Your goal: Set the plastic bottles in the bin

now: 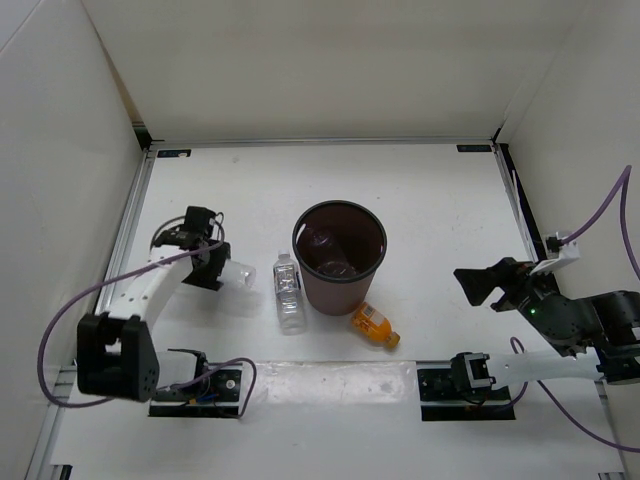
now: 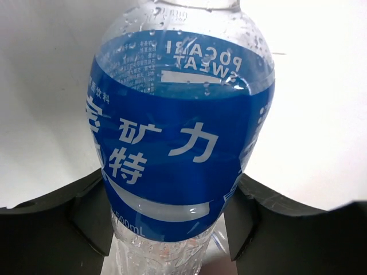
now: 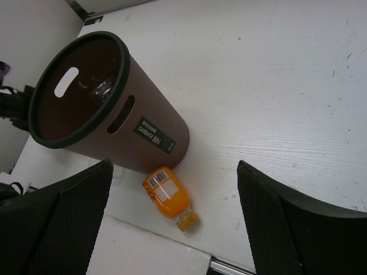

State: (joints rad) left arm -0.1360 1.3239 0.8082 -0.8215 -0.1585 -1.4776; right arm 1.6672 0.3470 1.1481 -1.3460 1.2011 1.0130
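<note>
Left wrist: fingers (image 2: 86, 223) around blue-label bottle (image 2: 178, 137)

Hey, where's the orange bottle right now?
In the top view, the orange bottle lies on its side on the table, beside the base of the bin, on its near right side.

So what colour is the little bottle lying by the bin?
Orange. The little bottle shows best in the right wrist view.
</note>
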